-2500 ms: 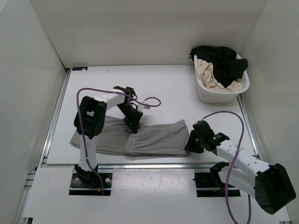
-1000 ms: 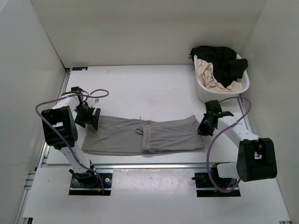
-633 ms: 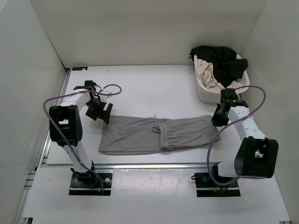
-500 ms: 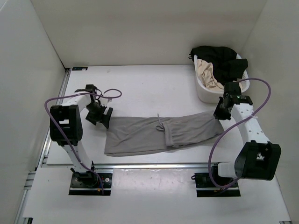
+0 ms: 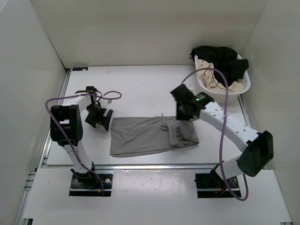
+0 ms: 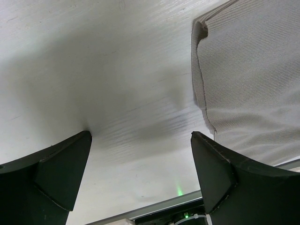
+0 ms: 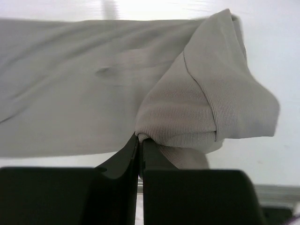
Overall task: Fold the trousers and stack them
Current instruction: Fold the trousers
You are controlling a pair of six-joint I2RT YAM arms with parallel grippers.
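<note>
The grey trousers (image 5: 143, 136) lie flat across the near middle of the table, with their right end lifted and doubled back toward the left. My right gripper (image 5: 183, 115) hangs over that end, shut on a bunched fold of the grey cloth (image 7: 201, 112); in the right wrist view the jaws (image 7: 140, 139) are pinched together on it. My left gripper (image 5: 99, 120) stands open just left of the trousers' left edge. In the left wrist view its gap (image 6: 140, 161) holds only bare table, and the trousers' hem (image 6: 248, 79) lies to the right, beside the right finger (image 6: 225, 173).
A white basket (image 5: 205, 92) stands at the back right, holding a black garment (image 5: 221, 58) and a beige one (image 5: 211, 76). White walls close in the table on three sides. A metal rail (image 5: 140, 165) runs along the near edge.
My right gripper has swung from beside the basket leftward to the table's middle, carrying the trousers' right end back over itself. My left gripper has opened and moved left, off the trousers.
</note>
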